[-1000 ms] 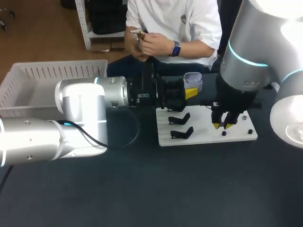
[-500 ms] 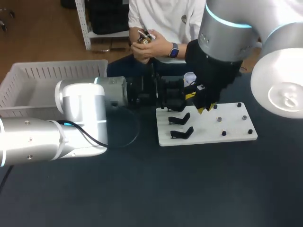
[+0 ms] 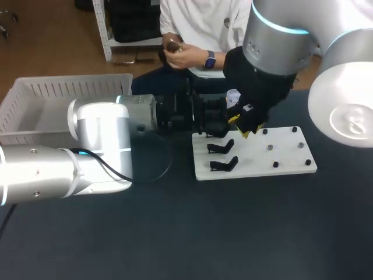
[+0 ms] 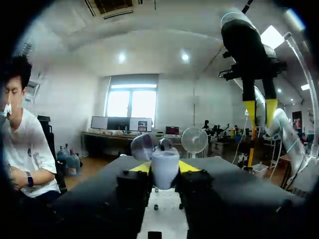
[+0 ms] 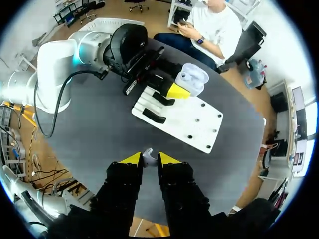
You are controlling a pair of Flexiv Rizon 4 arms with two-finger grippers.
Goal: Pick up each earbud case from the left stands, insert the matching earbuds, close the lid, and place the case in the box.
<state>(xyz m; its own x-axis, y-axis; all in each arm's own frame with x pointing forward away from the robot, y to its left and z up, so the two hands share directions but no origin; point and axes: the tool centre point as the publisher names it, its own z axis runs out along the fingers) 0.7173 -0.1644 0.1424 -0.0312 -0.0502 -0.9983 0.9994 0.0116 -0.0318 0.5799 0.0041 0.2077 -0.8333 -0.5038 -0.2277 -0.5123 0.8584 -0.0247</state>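
Left arm [image 3: 87, 151]: enters from the frame's left; left gripper [image 4: 164, 169] clamps the case [image 4: 164, 163] from both sides.
Right arm [image 3: 291, 41]: upper right; right gripper [image 5: 149, 159] pinches an earbud [image 5: 147, 155].
Box [image 3: 64, 87]: white, upper left.
Board [image 3: 285, 160]: centre right, carrying three black stands [image 3: 221, 147].
Case: lid open, just above the board's upper left corner.

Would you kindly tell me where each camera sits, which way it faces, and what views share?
Head view: fixed above and behind, looking down on the table; left arm and right arm enter from the sides.
Left wrist view: looks level across the table; left pincer clamps the open earbud case.
Right wrist view: looks down at the white board; right pincer grips an earbud.
Shared: both wrist views show the case.
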